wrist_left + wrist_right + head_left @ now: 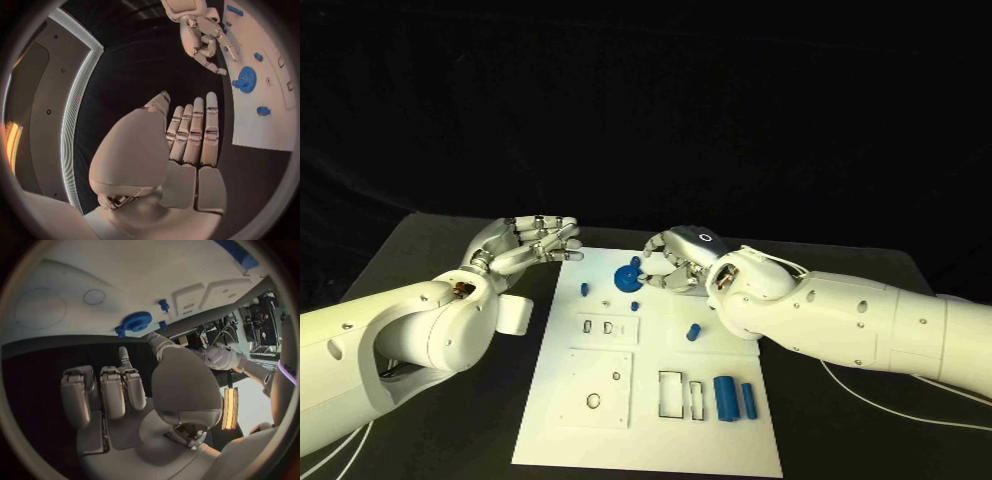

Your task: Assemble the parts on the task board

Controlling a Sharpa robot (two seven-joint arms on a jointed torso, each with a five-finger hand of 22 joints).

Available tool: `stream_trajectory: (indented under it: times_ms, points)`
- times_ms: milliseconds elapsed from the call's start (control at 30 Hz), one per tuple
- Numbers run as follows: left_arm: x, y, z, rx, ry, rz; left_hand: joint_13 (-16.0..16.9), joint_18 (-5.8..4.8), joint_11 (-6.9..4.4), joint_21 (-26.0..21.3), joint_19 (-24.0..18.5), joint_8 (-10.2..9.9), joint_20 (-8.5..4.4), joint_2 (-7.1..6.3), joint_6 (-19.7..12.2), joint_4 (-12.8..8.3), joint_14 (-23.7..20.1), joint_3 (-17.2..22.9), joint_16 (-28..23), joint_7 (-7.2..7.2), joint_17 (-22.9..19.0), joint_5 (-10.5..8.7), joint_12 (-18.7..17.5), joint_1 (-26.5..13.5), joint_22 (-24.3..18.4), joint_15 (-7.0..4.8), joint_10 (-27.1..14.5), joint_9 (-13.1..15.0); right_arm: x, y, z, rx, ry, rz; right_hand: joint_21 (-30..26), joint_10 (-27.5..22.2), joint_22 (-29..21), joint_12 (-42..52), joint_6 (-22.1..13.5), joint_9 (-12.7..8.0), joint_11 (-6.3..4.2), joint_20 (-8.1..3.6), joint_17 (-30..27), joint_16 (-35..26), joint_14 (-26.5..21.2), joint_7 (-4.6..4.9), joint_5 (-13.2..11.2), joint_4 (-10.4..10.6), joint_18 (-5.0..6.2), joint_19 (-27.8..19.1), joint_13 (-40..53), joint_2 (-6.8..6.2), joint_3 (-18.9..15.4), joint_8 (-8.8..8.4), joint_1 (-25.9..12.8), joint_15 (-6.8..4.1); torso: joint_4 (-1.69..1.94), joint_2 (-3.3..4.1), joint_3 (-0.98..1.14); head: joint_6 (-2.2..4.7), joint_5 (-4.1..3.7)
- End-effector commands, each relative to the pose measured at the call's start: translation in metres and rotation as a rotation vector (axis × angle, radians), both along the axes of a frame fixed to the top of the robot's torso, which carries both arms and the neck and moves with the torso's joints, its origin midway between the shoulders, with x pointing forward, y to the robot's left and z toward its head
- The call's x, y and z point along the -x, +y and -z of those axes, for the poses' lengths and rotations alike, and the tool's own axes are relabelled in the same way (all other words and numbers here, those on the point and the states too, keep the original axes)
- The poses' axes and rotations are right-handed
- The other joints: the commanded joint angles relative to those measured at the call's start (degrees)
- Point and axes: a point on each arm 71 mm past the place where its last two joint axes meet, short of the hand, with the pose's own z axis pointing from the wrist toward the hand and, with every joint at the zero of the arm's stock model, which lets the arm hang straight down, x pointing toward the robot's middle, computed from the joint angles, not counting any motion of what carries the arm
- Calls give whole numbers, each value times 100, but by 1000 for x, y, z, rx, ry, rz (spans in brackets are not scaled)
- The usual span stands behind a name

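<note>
The white task board [646, 420] lies mid-table. A blue gear [629, 277] sits near its far edge, with small blue pieces beside it [584, 289] [635, 306] and another [694, 329] further in. Two blue cylinders [726, 397] [747, 400] lie near the board's front right. My right hand [678, 262] hovers at the far edge just right of the gear, fingers loosely curved, holding nothing; the gear [134, 321] lies just beyond its fingertips. My left hand [531, 243] hangs off the board's far left corner, fingers stretched out side by side [194, 135] and empty, with the gear [245, 79] ahead of it.
Two raised white plates [607, 327] [599, 388] with small holes lie on the board's left half, and rectangular slots [672, 393] sit beside the cylinders. Thin cables [906, 400] trail on the black table at the right.
</note>
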Motion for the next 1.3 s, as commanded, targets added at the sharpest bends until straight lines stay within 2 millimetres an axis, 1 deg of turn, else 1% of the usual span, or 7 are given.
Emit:
stream_trajectory:
  times_ms: [33, 100, 233, 367, 733, 1167, 1300]
  points:
    - [0, 0, -1, 12, -1, 16, -2, 50, 7, 24, -8, -30, 0, -27, -33, 6, -50, 21, -37, 22, 9, -25, -25, -52, 9, 5, -38, -6, 3, -20, -12, -142, 67, -33, 32, 607, 1506, 13, -93, -13, 19, 33, 1493, 21, 594, 16, -81, -18, -82, 601, 1505, -15, -31, -72, 142, 17, -47, -22, 20, 14, -40]
    - [0, 1, -1, 12, 0, 14, -2, 50, 7, 24, -8, -30, 0, -27, -33, 6, -50, 21, -37, 22, 9, -25, -25, -52, 9, 5, -38, -6, 4, -38, -15, -162, 127, -31, 32, 607, 1506, 13, -114, -9, 52, 59, 1478, 18, 591, 35, -173, -147, -82, 601, 1505, 8, 29, -134, 414, 45, -83, -36, 29, 29, -32]
    - [-1, 2, -1, 12, 0, 15, -2, 50, 7, 24, -8, -30, 0, -27, -33, 6, -50, 21, -37, 22, 9, -25, -25, -52, 9, 5, -38, -6, 5, -68, -16, -209, 217, -48, -10, 607, 1457, 13, 116, 43, 13, 54, 1400, 1, 573, -2, -184, -305, -67, 566, 1505, 27, 133, -58, 674, 24, -144, -57, 49, 40, -48]
    - [-2, 1, 0, 17, -1, 23, -2, 50, 6, 25, -10, -31, 0, -29, -34, 4, -52, 23, -40, 20, 11, -24, -27, -51, 9, 6, -38, -6, 7, -99, -18, -270, 259, -51, -101, 607, 1350, 13, 275, 68, -25, 24, 1364, -8, 565, -40, -213, -468, -35, 489, 1505, 32, 248, -19, 906, -13, -189, -67, 84, 78, -39]
    - [-4, 2, 1, 20, -2, 26, 2, 50, 0, 27, -19, -25, 1, -38, -22, -4, -56, 26, -45, 13, 18, -24, -24, -48, 10, 5, -19, -4, 9, -159, -8, -249, 234, 58, -61, 607, 1399, 13, 217, 30, -14, 9, 1409, 2, 575, -19, -82, -624, -50, 524, 1505, -90, 322, -138, 1035, -13, -216, -72, 144, 50, -61]
    - [-4, 2, 1, 18, 0, 24, 3, 51, -1, 28, -20, -24, 1, -40, -19, -6, -57, 27, -46, 11, 19, -23, -23, -47, 10, 4, -15, -4, 7, -173, 22, -208, 262, 130, -78, 607, 1380, 13, 82, -2, 6, 24, 1417, 4, 577, 2, -101, -658, -44, 511, 1505, -140, 301, -256, 1015, 6, -193, -75, 105, -30, -96]
    - [-4, 2, 1, 18, 0, 23, 3, 51, -1, 28, -20, -24, 1, -40, -19, -6, -57, 27, -46, 11, 19, -23, -23, -47, 10, 4, -15, -4, 7, -172, 32, -200, 278, 140, -81, 607, 1377, 13, 11, -15, 24, 34, 1421, 5, 578, 24, -101, -671, -43, 508, 1505, -159, 284, -309, 1004, 20, -197, -70, 108, -52, -81]
